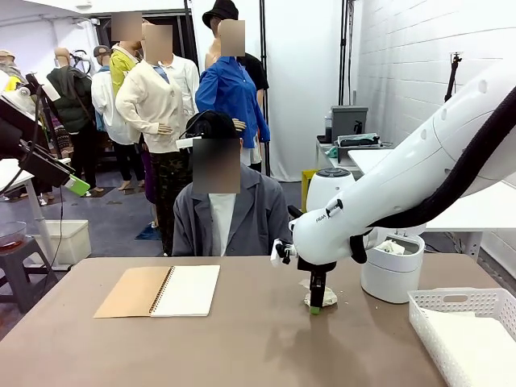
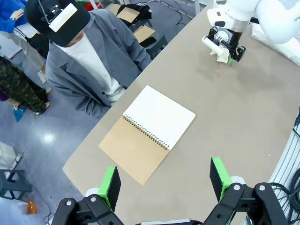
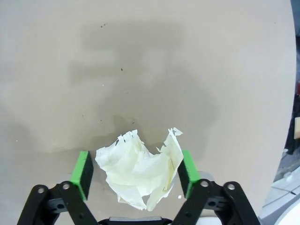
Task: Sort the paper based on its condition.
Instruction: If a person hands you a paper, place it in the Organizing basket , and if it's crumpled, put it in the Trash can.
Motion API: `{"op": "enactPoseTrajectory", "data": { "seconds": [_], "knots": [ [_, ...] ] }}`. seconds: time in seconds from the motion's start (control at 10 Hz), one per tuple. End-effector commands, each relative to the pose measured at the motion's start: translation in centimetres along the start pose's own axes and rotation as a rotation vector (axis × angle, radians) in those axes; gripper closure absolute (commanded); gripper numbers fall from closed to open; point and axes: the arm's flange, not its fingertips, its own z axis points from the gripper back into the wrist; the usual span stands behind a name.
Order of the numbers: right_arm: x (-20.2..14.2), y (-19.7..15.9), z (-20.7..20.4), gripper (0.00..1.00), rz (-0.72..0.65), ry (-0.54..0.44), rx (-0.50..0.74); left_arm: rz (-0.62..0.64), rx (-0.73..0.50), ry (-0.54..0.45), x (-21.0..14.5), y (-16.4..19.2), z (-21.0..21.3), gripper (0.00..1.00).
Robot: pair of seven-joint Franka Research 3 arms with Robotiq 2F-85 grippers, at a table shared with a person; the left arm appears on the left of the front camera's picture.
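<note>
Open spiral notebook (image 1: 159,290) (tan cover left), white bin (image 1: 393,270), lattice basket (image 1: 466,333).

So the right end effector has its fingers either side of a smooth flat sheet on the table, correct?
Not quite. The right end effector does straddle paper on the table, but it is a crumpled paper ball, not a smooth flat sheet. The right wrist view shows it.

Right arm reaches in from the table's right side toward mid-table, wrist pitched straight down, right gripper (image 1: 318,305) at the surface. Its fingers (image 3: 83,174) are spread wide, one either side of the crumpled paper (image 3: 140,171), not closed on it. Left gripper (image 2: 164,183) hangs high above the table, fingers (image 2: 111,186) apart.
</note>
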Motion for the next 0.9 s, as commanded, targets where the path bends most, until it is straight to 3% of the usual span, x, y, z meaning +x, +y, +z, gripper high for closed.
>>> {"op": "enactPoseTrajectory", "data": {
  "seconds": [0.0,0.2,0.4,0.8],
  "knots": [
    [0.0,-0.6,-0.2,0.63,0.026,0.011,0.004,0.002,0.002,-0.006,0.0,0.2,0.0,0.0],
    [-0.1,-0.6,0.2,1.0,0.023,0.015,0.011,0.002,0.002,-0.006,0.0,0.2,0.0,0.0],
    [-0.2,-0.5,1.1,1.0,0.016,0.015,0.007,0.002,0.002,-0.006,0.0,0.2,0.0,0.0],
    [-1.0,-0.3,8.2,1.0,-0.085,0.008,0.052,0.002,0.002,-0.006,0.0,0.2,0.0,0.0]
  ]
}}
